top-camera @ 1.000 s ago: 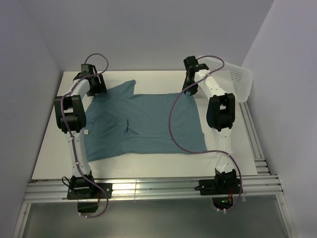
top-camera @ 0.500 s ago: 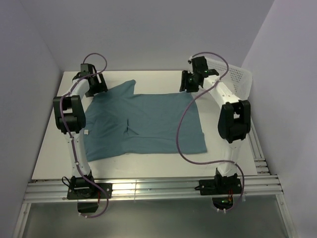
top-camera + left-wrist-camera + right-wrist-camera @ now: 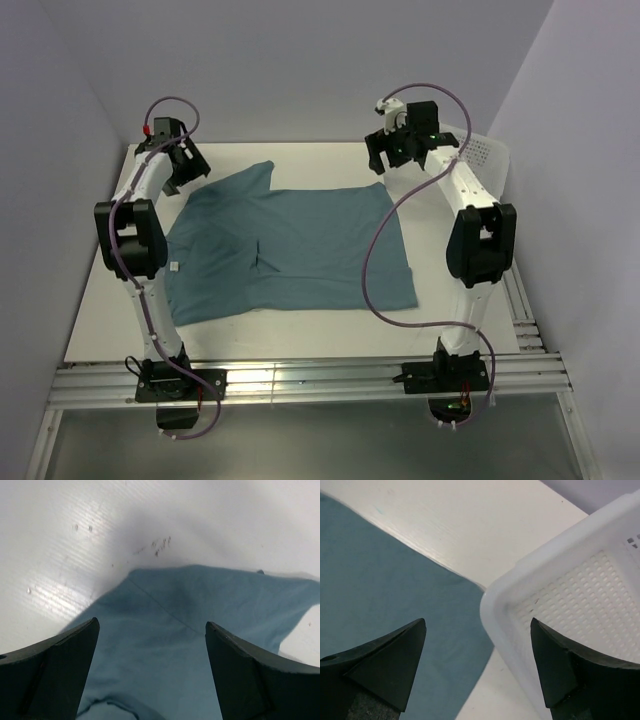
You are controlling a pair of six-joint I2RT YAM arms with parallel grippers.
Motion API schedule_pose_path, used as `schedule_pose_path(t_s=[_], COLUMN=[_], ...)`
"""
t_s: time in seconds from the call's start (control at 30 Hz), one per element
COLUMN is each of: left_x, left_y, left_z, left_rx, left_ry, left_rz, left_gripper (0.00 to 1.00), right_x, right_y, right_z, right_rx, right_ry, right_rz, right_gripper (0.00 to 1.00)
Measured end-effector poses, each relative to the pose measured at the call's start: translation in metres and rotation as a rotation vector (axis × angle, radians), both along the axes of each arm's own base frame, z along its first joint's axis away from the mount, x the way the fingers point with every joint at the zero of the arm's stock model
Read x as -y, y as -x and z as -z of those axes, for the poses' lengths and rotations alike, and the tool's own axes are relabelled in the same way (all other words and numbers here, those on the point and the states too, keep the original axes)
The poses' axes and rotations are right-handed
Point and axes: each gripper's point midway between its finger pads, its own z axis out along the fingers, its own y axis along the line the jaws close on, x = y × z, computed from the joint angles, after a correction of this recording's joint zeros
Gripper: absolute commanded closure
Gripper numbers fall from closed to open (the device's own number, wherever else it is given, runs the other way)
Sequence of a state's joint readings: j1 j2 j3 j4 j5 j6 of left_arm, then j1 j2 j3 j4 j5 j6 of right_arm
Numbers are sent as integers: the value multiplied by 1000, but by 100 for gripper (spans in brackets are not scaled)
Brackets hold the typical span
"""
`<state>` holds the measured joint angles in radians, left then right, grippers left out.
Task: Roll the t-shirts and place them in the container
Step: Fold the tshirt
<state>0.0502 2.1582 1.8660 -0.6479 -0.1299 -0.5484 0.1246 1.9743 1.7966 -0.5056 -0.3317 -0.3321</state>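
**Both claws spread above the far corners of a flat t-shirt**

The teal t-shirt [image 3: 290, 250] lies spread flat and unrolled on the white surface [image 3: 300, 325], between the 2 arms. 1 short sleeve pokes toward the far edge, and there is a small crease near the shirt's middle.

The left claw [image 3: 151, 625] hangs over the far left part of the cloth. Its 2 fingers are wide apart and hold nothing, and the shirt's edge and bare surface show between them. A few dark specks [image 3: 160, 544] mark the surface just beyond that edge.

The right claw [image 3: 477, 622] hangs over the shirt's far right corner, likewise spread and empty. A white mesh basket [image 3: 570, 595] stands at the far right of the surface. Its rounded corner is close by the shirt's corner beneath this claw, but whether the 2 touch cannot be told. From above, the right arm hides part of the basket.

The right arm's purple cable [image 3: 375, 265] loops across the right part of the shirt in the top view, and whether it rests on the cloth cannot be told. The left arm's links cover the shirt's left edge there. Metal rails [image 3: 300, 385] run along the near edge.
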Motion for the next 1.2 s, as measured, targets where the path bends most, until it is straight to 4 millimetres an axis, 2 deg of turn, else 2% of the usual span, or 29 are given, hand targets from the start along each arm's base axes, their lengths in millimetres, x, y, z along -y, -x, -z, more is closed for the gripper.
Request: schedule_pose_path(t_s=[0.17,0.27,0.3,0.33,0.43,0.47,0.57,0.67,0.73,0.83,1.0,1.1,1.2], left_x=[16,32,37,42,54,56,52,46,44,43,43,42,41], left_y=[17,25,27,29,34,35,35,36,33,28,24,24,24], left_z=[-12,-12,-11,-9,-5,-4,-5,-6,-9,-15,-18,-18,-18], left_rx=[-10,-28,-32,-38,-56,-59,-60,-64,-54,-35,-27,-26,-25], left_ry=[24,20,18,16,11,10,1,-11,-13,-16,-16,-13,-11], left_rz=[-7,11,19,26,47,50,40,26,20,16,16,12,6], left_gripper=[7,6,6,6,6,5,5,5,5,5,5,5,5], right_x=[8,12,13,14,17,19,24,34,36,35,46,58,80], right_y=[-3,-6,-6,-7,-9,-9,-22,-24,-26,-26,-28,-48,-76], right_z=[41,62,69,76,95,101,96,81,78,78,83,91,96], right_rx=[-33,-54,-62,-70,-102,-111,-48,-46,-43,-50,-67,-78,-64], right_ry=[114,157,169,182,197,203,248,248,235,245,285,291,292], right_rz=[-73,-100,-106,-116,-115,-115,-124,-6,50,114,248,335,436], right_gripper=[8,10,20,23,53,81,99,100,100,100,100,100,100])
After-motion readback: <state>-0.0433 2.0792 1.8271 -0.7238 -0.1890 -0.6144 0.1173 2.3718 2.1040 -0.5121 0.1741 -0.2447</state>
